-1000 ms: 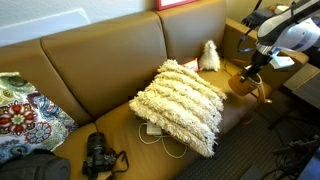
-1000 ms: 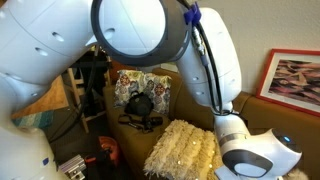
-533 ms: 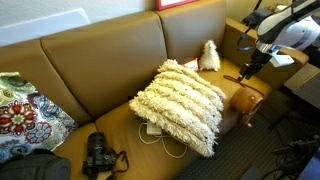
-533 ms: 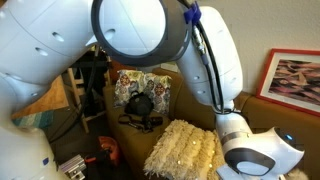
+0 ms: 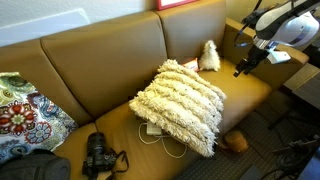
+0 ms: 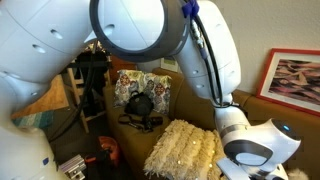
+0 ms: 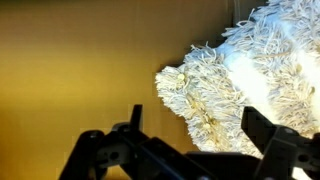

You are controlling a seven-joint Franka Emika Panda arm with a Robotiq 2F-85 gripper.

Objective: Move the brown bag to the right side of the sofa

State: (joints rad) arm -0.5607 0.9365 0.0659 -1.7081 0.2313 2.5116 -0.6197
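Dark carpet (image 5: 262, 150) runs along the front of the sofa (image 5: 110, 70). The brown bag (image 5: 235, 141) sits low there, just past the near right corner of the shaggy pillow (image 5: 185, 100), at the seat's front edge. Whether it rests on the floor or against the sofa front cannot be told. Its opening is not visible, so nothing can be said of what is inside.

Half a second ago the bag hung just under the claw, above the seat to the right of the pillow. Now it is well below the claw and apart from it.

A black camera (image 5: 98, 155) lies on the seat to the near left of the pillow, as before. A thin white cable (image 5: 155, 131) shows at the pillow's near edge. A patterned cushion (image 5: 25, 115) leans at the far left.

Behind the pillow's right corner, a small fluffy toy (image 5: 209, 56) stands against the sofa back, unmoved.

The gripper (image 5: 240, 68) hangs to the right of the toy, higher than a moment ago. In the wrist view its dark fingers (image 7: 135, 122) stand apart with nothing between them. Behind them are tan leather and cream shag; that shag is the pillow.
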